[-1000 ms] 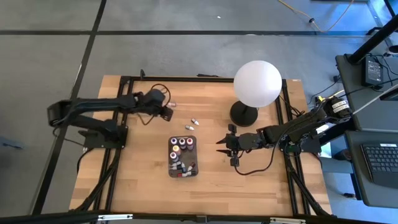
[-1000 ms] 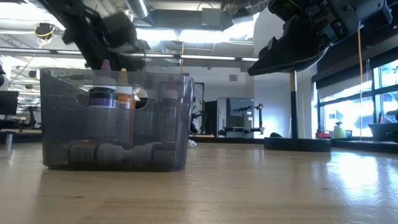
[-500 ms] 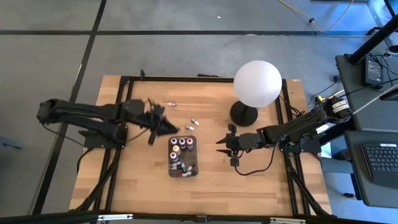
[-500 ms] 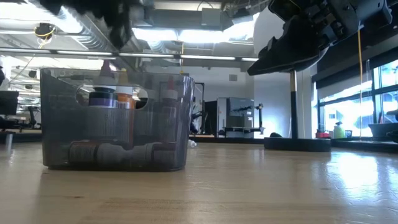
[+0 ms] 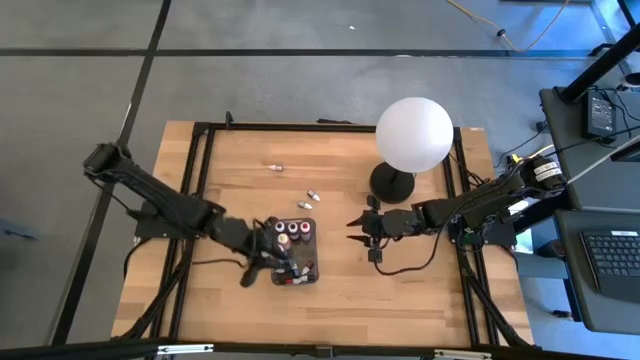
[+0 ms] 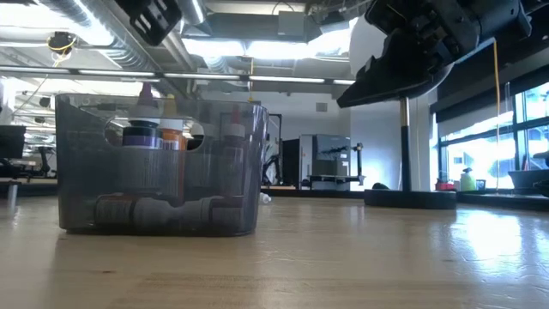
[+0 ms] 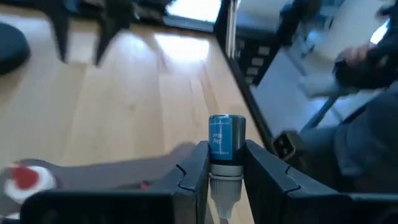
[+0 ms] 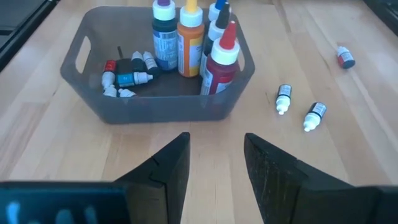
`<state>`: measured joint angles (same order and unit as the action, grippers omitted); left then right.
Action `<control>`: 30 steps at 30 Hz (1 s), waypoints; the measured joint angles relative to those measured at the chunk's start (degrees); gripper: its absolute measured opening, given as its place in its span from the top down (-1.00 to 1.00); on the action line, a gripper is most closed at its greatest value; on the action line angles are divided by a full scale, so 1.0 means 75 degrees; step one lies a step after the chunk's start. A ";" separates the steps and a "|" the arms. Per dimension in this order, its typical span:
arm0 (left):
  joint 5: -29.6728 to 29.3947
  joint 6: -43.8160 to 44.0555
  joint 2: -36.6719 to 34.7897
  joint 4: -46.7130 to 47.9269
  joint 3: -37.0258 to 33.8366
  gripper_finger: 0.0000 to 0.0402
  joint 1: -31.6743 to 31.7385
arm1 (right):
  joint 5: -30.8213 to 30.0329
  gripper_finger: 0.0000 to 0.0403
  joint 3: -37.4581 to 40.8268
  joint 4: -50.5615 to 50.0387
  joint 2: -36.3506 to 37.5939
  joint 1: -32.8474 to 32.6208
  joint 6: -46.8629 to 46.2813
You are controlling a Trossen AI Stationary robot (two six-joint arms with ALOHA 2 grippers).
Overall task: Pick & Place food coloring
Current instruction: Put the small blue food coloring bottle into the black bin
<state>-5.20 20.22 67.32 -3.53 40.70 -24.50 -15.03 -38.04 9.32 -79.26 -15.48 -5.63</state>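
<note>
The tray (image 5: 292, 252) sits toward the near middle of the counter (image 5: 330, 300). Inside it several bottles stand upright, among them a dark red one (image 8: 219, 62), an orange one (image 8: 189, 38) and a teal one (image 8: 164, 34), while a few tiny bottles (image 8: 127, 79) lie flat on its floor at the other end. The left tool (image 5: 268, 258) hangs over the tray's left edge, its two fingers (image 7: 198, 171) clamped on a small blue-labelled bottle (image 7: 226, 148) with a white neck, held up off the counter.

Level with the tray, to its right and apart from it, the right tool (image 5: 358, 224) hovers above bare wood. Its fingers (image 8: 163, 167) stand parted with nothing between them, pointing at the tray.

Beyond the tray, two small white-capped bottles (image 5: 310, 199) lie on the counter just past its far edge. Farther back, a red-banded one (image 5: 275, 167) lies alone, well apart from them.

On the far right, the white globe lamp (image 5: 413, 135) stands on its black base (image 5: 392, 183).
</note>
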 joint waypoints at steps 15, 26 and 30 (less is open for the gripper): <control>-0.1375 0.1683 0.2646 0.2131 0.1586 0.60 -0.0716 | 0.0003 0.23 -0.0003 -0.0067 0.0000 0.0048 -0.0239; -0.1091 0.2207 0.3213 0.2476 0.1581 0.59 -0.0698 | 0.0006 0.23 -0.0003 -0.0076 0.0000 0.0048 -0.0418; -0.1091 0.2207 0.3216 0.2462 0.1580 0.56 -0.0698 | 0.0006 0.23 -0.0003 -0.0079 0.0000 0.0048 -0.0414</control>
<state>-13.39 36.77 91.44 14.94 52.56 -29.74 -14.98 -38.06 8.73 -79.26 -15.11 -8.73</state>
